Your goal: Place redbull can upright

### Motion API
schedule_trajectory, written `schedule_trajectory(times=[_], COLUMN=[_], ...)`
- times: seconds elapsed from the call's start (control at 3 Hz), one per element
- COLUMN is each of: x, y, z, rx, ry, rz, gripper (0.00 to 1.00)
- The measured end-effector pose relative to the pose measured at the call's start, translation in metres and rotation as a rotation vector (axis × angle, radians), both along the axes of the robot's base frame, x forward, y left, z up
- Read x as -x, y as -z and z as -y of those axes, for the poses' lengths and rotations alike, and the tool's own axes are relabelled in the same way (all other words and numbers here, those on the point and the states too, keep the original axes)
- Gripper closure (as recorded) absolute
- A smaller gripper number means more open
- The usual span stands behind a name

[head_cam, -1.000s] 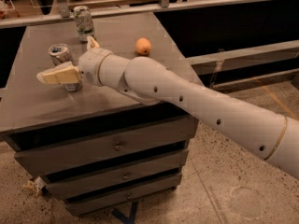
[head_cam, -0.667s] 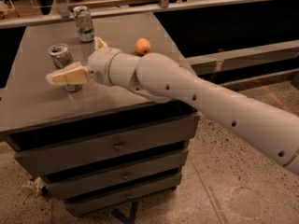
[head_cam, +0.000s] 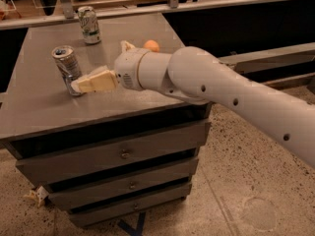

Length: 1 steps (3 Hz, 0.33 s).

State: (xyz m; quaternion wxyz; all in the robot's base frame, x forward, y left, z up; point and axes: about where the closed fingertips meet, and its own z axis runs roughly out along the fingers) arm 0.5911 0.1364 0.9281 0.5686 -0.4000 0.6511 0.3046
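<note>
Since a second ago the gripper (head_cam: 82, 84) has drawn back to the right along the table top, so more of the lower part of the redbull can (head_cam: 66, 65) is uncovered. Both cans and the orange have kept their places.

Now the gripper lies low over the grey table (head_cam: 34, 117) and points to the left. Its cream-coloured tip reaches the bottom part of the redbull can. I cannot tell whether it touches the can, but the gripper is spread wide. The redbull can stands on its base in the left part of the table, just left of the gripper, with its shiny top end turned upward.

Behind the gripper the thick white arm (head_cam: 231, 95) goes to the right and toward the near side, across the right edge of the table and out of view. Just beyond the wrist, on the far side, lies a small orange (head_cam: 151, 45). Farther left, near the far edge of the table, a white-and-green can (head_cam: 89, 25) stands upright, well apart from the redbull can.

Under the table top there are three drawers (head_cam: 123, 154), each with a small knob in the middle. The table stands on a speckled floor (head_cam: 236, 200), and by its near left corner a small pale object (head_cam: 37, 195) lies on the floor.
</note>
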Motion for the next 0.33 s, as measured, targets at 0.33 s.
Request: schedule_trajectory(times=[0.33], x=[0.0], y=[0.0], z=[-0.0001], rx=[0.0], ry=[0.0], rz=[0.0], gripper=[0.0])
